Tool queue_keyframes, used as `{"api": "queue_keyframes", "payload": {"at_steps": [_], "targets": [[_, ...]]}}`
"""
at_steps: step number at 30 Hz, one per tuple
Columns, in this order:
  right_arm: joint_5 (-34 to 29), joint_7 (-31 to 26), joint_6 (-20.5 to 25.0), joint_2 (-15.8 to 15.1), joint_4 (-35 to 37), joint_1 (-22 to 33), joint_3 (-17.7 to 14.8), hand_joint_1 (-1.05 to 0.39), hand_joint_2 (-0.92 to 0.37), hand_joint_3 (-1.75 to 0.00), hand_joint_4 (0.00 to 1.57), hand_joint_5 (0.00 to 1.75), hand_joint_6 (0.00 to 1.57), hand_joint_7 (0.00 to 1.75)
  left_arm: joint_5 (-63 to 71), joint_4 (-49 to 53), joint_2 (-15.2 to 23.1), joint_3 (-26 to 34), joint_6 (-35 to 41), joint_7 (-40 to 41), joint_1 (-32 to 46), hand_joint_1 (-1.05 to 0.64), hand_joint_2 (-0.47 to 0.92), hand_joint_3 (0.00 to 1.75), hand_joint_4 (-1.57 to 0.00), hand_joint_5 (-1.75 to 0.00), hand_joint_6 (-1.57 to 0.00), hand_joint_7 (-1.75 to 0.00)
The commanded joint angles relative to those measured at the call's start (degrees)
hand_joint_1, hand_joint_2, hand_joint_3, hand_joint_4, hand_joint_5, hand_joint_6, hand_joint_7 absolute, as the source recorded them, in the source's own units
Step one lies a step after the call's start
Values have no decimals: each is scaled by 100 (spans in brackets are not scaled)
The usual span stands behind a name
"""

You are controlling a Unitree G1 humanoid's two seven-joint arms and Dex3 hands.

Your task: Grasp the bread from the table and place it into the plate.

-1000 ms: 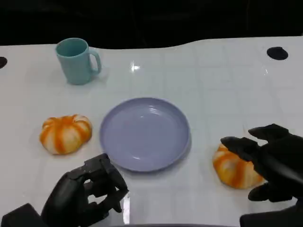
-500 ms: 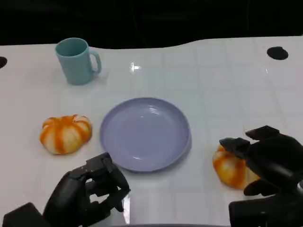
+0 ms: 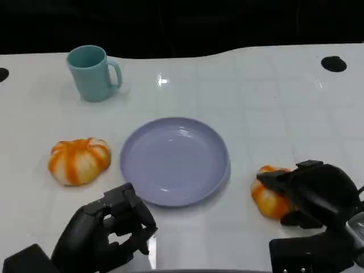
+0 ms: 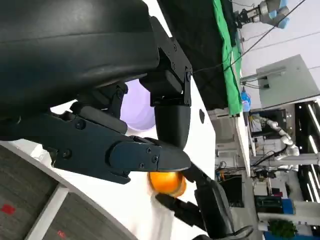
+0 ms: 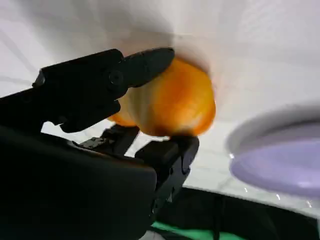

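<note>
Head view: right robot hand (image 3: 310, 190) closing on bread (image 3: 267, 196), fingers over top and sides; bread on white surface (image 3: 256, 96), just right of purple plate (image 3: 174, 160), not touching rim. Right wrist view confirms: fingers (image 5: 145, 62) around orange bread (image 5: 170, 102), plate edge (image 5: 280, 150) nearby. Left robot hand (image 3: 105, 233) near side of plate, fingers curled in, holding nothing. 2nd bread (image 3: 78, 160) left of plate, apart. Teal mug (image 3: 91, 73) beyond plate, far left.
</note>
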Motion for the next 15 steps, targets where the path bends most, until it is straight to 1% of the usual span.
{"api": "queue_keyframes", "payload": {"at_steps": [1,2,3,4,6,8,10,14,15], "targets": [[204,-740,-416,-63,529,-219,-56,-13,-78,-44,90,171,85,134,10,-157,59,18,84,60,81,-54,92,30,-68,-175,-59,-154],[229,-892,-513,-72,617,-249,-58,-13,-68,-64,90,173,79,152,16,-160,55,18,73,62,84,-54,92,30,-68,-175,-59,-154],[250,-995,-572,-80,677,-273,-57,-13,-60,-79,90,174,75,163,22,-166,53,18,72,66,90,-55,92,30,-68,-175,-59,-154],[264,-1067,-612,-87,722,-291,-52,-13,-52,-91,90,174,72,170,25,-170,52,18,70,68,93,-55,92,30,-68,-175,-59,-154],[244,-1245,-652,-100,754,-309,-55,-14,-46,-103,91,175,70,174,14,-165,44,15,51,56,103,-54,92,30,-68,-175,-60,-155],[274,-1402,-732,-104,767,-311,-80,-13,-41,-109,93,175,71,174,13,-157,40,9,16,45,115,-54,92,30,-68,-175,-60,-155],[301,-1417,-740,-121,718,-302,-101,-13,-38,-115,94,175,71,174,69,-145,46,0,-52,57,138,-53,92,30,-68,-175,-59,-155],[292,-1679,-776,-116,646,-290,-166,-14,-35,-117,94,175,73,172,101,-149,39,-10,-81,65,175,-52,92,31,-67,-175,-59,-155],[327,-1766,-845,-111,651,-300,-190,-14,-35,-118,93,175,73,172,89,-172,35,-14,-49,66,183,-52,92,31,-67,-175,-59,-155]]}}
